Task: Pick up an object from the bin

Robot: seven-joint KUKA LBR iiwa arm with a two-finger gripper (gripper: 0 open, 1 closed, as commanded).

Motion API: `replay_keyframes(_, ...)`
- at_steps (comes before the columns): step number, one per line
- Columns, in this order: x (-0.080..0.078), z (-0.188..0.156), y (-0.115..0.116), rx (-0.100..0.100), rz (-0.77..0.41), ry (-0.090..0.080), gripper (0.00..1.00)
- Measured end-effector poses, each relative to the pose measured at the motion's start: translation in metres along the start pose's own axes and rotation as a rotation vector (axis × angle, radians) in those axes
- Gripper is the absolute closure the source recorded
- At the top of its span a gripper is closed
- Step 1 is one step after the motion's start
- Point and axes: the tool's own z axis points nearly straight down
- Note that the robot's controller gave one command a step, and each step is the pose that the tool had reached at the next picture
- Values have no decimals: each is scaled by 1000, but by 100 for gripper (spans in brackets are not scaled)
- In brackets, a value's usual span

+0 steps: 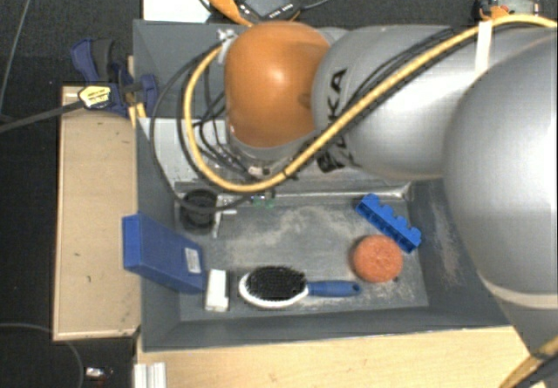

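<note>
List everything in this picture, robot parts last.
Box: one, blue, bin's left.
Block: one, white, beside the box.
Hairbrush: one, white rim, black bristles, blue handle, front middle.
Ball: one, orange, right of the hairbrush.
Toothed brick: one, blue, behind the ball.
Round thing: one, black, left; kind unclear.
Bin: one, grey.
Arm: one, silver, from the right.
Cover: one, orange, on the wrist.
Cable: one, yellow, along the arm.

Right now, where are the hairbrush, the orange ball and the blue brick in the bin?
hairbrush (275, 286): camera view, on its black bristles.
orange ball (377, 258): camera view, on the middle of the ball.
blue brick (389, 221): camera view, on the middle of its top face.
</note>
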Motion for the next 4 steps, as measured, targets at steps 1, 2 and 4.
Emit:
replay_keyframes(1,-2,-4,-1,-2,6,-8,0)
replay_keyframes(2,-9,120,20,-1,101,-12,0)
replay_keyframes(4,-11,90,17,-2,346,-13,0)
